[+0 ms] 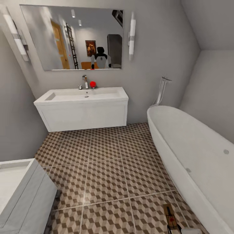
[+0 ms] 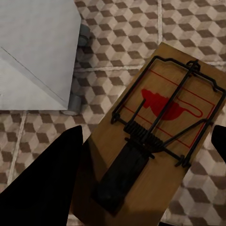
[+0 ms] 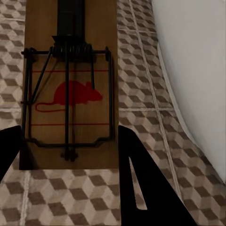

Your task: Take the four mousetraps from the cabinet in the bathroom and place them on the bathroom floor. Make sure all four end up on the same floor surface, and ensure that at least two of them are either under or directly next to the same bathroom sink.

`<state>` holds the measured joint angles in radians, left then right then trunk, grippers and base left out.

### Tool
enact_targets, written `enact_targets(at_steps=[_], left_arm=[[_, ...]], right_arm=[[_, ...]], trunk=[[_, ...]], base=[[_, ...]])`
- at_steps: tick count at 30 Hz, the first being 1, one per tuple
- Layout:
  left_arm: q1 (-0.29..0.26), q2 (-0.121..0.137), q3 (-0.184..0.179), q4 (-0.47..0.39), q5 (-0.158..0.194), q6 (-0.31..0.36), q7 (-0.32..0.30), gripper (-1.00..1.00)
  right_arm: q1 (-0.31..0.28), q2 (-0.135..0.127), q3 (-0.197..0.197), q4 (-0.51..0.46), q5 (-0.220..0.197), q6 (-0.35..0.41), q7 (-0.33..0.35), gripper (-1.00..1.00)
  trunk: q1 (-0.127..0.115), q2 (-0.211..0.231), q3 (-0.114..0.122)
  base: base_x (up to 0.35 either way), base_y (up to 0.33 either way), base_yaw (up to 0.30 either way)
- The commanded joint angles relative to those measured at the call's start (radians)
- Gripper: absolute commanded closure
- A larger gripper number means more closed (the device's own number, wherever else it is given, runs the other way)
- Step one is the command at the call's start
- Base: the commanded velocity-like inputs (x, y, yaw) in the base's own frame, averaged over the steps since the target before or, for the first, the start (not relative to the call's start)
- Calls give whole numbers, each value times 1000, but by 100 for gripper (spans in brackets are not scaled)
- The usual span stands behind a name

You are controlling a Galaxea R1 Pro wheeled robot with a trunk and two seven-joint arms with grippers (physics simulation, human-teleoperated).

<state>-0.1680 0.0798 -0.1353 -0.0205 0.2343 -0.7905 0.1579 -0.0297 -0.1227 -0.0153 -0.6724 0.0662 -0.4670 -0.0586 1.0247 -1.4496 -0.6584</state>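
Two mousetraps are held, one per arm. In the left wrist view a mousetrap (image 2: 155, 141) sits between the dark fingers of the left tool (image 2: 146, 155), one finger at each long edge of the board; the left tool is judged to be closed on it. In the right wrist view a second mousetrap (image 3: 70, 84) lies between the fingers of the right tool (image 3: 70, 155), which is likewise judged to be gripping the board by its sides.

In the head view one mousetrap (image 1: 170, 217) is seen at about 5 o'clock, low over the bathroom floor (image 1: 107, 169), just beside the white bathtub (image 1: 195, 152). Whether it rests on the tiles cannot be told. The sink (image 1: 83, 96) stands at 11 o'clock, well apart from it.

Handling, as judged: the board is light, thin, stiff wood, so it can be pinched firmly across its width. The sprung wire bar and the trigger are the delicate parts and should not be touched; hold is best taken on the bare long edges.

Orientation: in the head view the long axis runs roughly 12 to 6 o'clock, slightly tilted, printed face up. In each wrist view the board's long axis runs roughly along the fingers.
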Motion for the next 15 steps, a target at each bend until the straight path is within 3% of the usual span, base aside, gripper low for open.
enact_targets(at_steps=[1,7,15], left_arm=[[-1,0,-9,1,5,-3,5,100],[-1,0,-9,1,5,-3,5,100],[-1,0,-9,1,5,-3,5,100]], right_arm=[[0,0,0,0,4,-2,-3,100],[0,0,0,0,6,-2,-3,100],[0,0,0,0,6,-2,-3,100]], trunk=[[0,0,-1],[0,0,-5],[0,0,-6]], base=[[220,-167,230],[223,-163,207],[237,-43,40]])
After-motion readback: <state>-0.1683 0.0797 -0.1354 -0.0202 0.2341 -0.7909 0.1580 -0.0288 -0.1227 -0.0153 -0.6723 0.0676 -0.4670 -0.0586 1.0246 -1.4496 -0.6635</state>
